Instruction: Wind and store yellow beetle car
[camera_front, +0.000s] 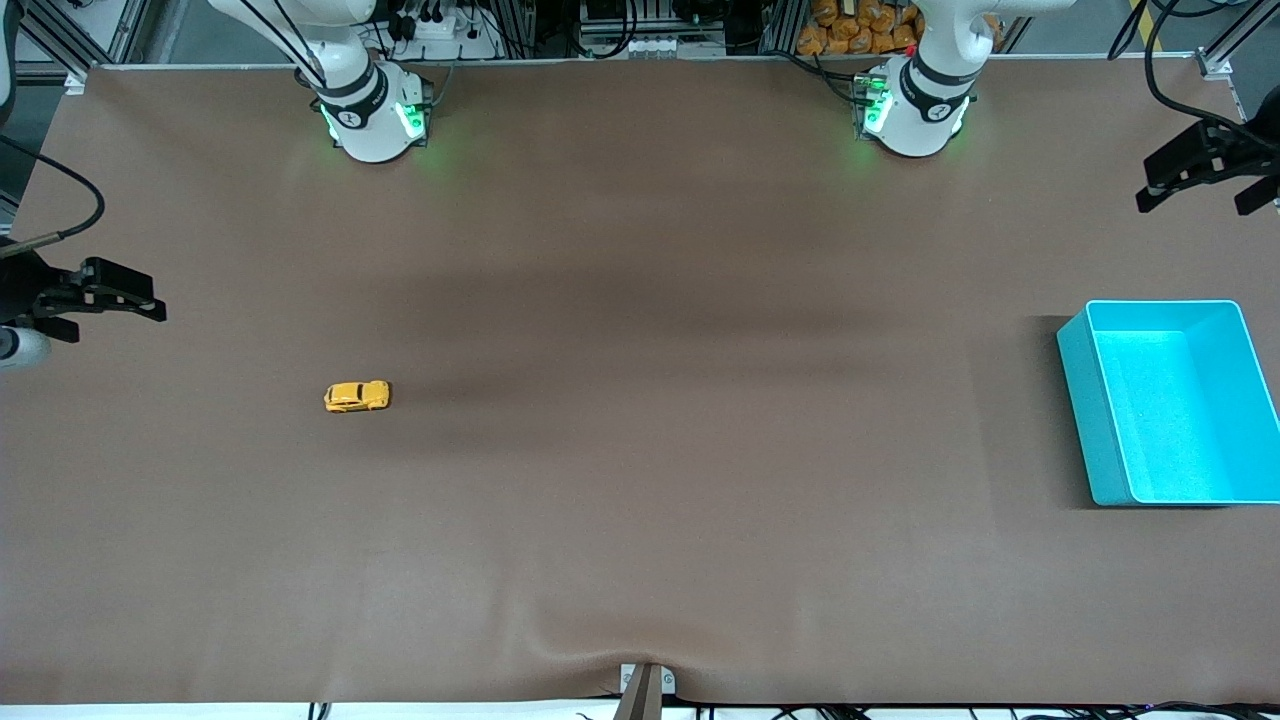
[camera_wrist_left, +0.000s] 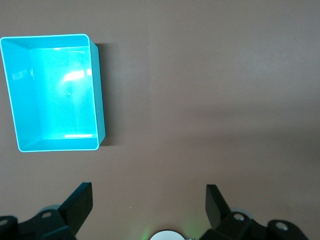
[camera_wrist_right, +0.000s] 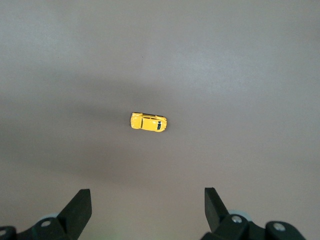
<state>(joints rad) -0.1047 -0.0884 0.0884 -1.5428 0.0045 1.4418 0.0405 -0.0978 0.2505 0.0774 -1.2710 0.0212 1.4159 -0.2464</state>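
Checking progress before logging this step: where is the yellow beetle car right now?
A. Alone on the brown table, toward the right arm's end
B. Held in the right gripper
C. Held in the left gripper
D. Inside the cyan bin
A: the yellow beetle car sits on the table, untouched; the cyan bin holds nothing, and the right gripper and left gripper are open.

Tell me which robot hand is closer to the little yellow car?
The right gripper, hanging open at the right arm's end of the table where the yellow beetle car sits. The left gripper waits, open, above the cyan bin.
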